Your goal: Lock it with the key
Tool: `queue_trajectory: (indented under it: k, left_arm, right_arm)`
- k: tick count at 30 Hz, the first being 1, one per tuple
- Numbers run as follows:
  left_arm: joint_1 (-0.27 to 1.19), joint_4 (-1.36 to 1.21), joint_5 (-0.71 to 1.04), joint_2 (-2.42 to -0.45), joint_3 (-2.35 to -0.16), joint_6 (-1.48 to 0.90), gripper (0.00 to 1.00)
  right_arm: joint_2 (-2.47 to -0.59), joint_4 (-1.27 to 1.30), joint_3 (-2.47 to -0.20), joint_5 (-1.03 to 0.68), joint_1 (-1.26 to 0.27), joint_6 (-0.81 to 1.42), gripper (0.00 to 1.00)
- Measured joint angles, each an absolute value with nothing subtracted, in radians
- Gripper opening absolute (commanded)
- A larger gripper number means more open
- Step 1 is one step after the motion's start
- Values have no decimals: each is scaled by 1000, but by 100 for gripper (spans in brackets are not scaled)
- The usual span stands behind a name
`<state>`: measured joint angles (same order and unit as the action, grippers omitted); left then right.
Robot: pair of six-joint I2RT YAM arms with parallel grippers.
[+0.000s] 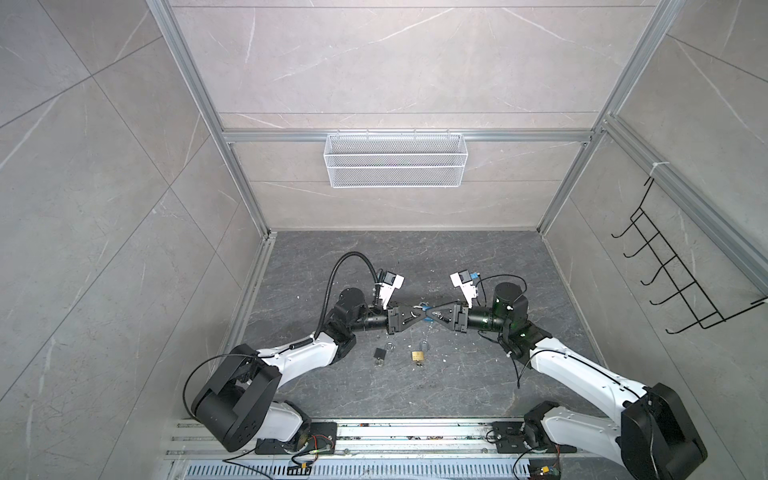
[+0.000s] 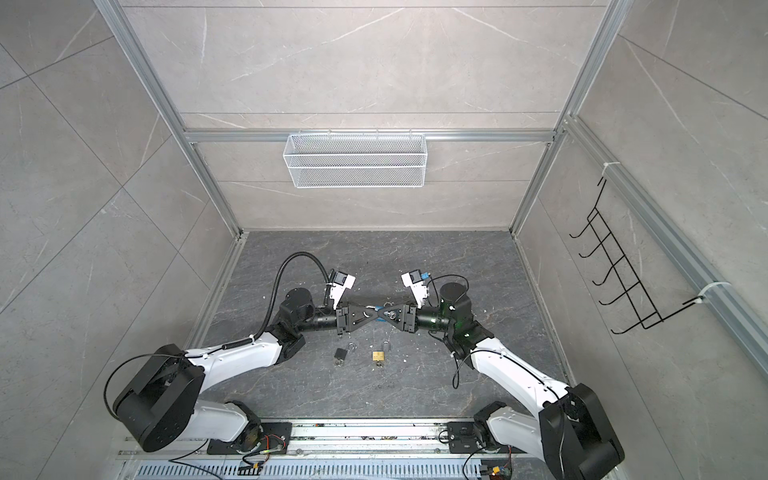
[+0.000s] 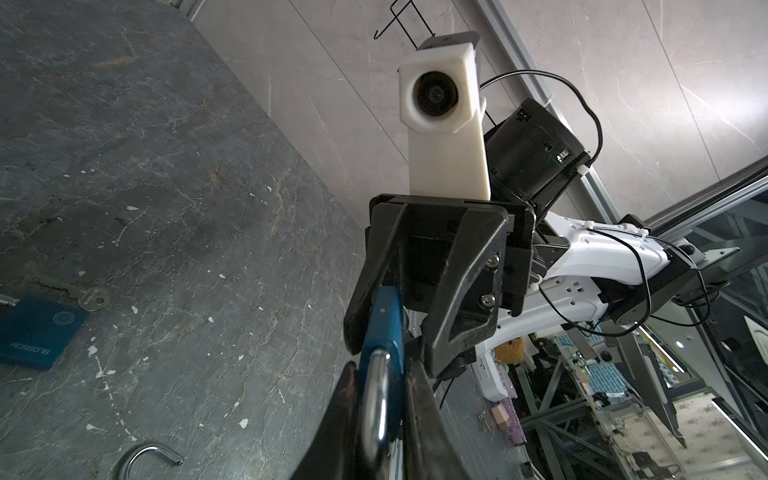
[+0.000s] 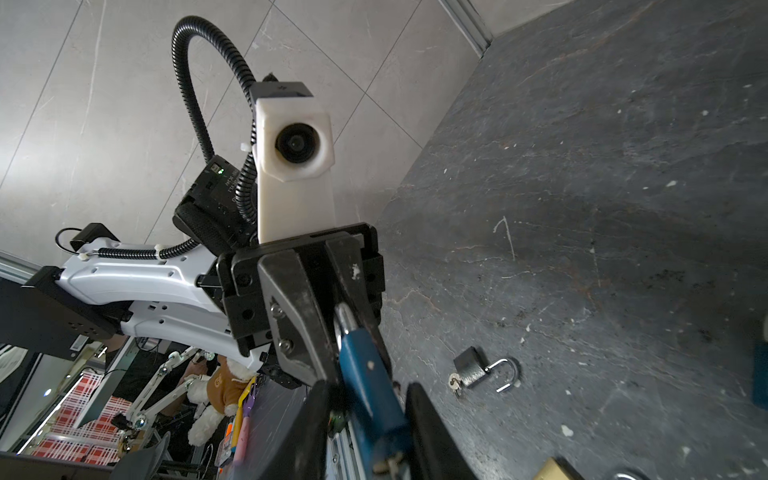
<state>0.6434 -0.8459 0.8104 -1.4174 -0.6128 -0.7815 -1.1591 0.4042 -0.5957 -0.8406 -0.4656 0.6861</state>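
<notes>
Mid-air blue padlock point(image 1: 425, 314) over the middle of the worktop point(image 1: 457, 257). Left gripper point(image 3: 382, 419) clamps its shackle point(image 3: 376, 399); right gripper point(image 4: 370, 424) brackets the other end, jaws seemingly part-spread, grip unclear. Risk: poorly braced, the padlock swivels and drops.

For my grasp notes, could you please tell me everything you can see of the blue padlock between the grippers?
The blue padlock has a flat, blue-painted body with a small rivet on its face and a silver metal shackle. It is held in the air above the tabletop. The left gripper is shut on the shackle; the right gripper has its fingers either side of the body, with a gap showing beside one. Whether the shackle is latched cannot be seen.
</notes>
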Motion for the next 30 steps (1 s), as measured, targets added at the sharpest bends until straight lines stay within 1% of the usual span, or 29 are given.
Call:
queue_trajectory:
  k: [6, 14, 26, 30]
  left_arm:
    - [641, -929, 849, -1452, -613, -825, 0]
    - [633, -951, 839, -1451, -610, -842, 0]
    - [630, -952, 834, -1440, -591, -856, 0]
    - [628, -956, 831, -1436, -590, -860, 0]
  right_arm:
    - [-1114, 358, -592, -821, -467, 677, 35]
    - [-1082, 355, -579, -829, -437, 680, 36]
    - [-1079, 371, -550, -870, -404, 711, 28]
    - [-1077, 392, -540, -884, -392, 727, 23]
